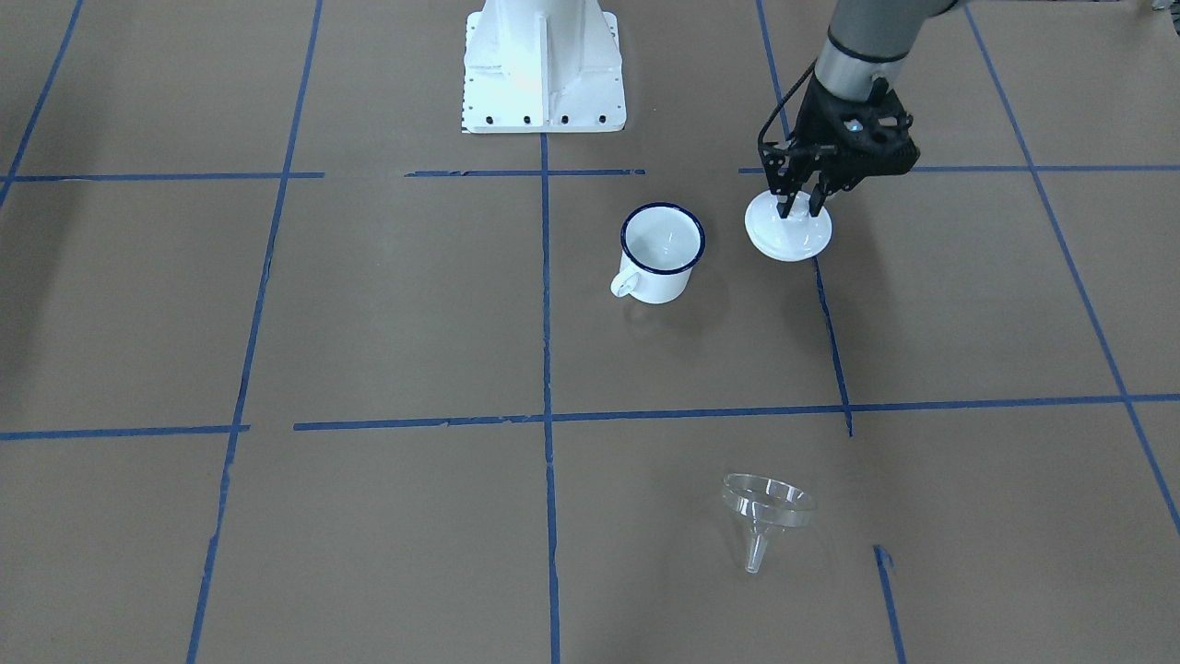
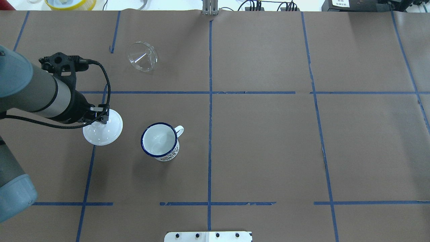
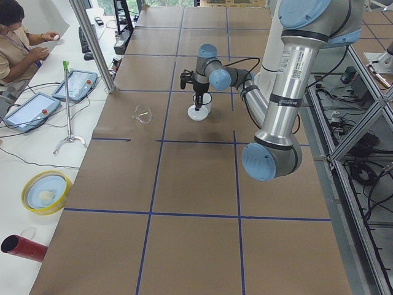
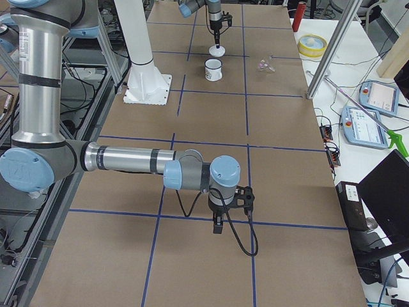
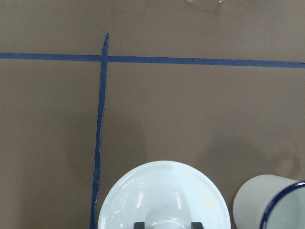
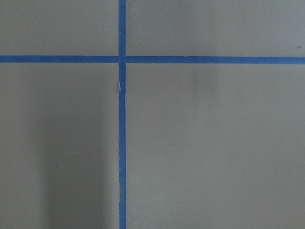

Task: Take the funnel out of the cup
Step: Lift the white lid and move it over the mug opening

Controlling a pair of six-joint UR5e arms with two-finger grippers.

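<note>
Exterior front-facing coverage is needed for what the wrist hides overhead: the left claw (image 1: 799, 205) is seen narrowed onto the knob of the white lid (image 1: 788, 242), while the right claw (image 4: 218, 225) is caught only by exterior right, so its state cannot be told. Overhead, the empty cup (image 2: 159, 141) is found at 3 o'clock of the lid and the funnel (image 2: 142, 57) at 1 o'clock, lying on the bench (image 2: 268, 151) well apart from the cup. The funnel is judged light, stiff and slick, and best taken by its rim.

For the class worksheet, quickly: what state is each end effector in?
Left end effector: closed on the lid's knob.
Right end effector: cannot be told.
</note>
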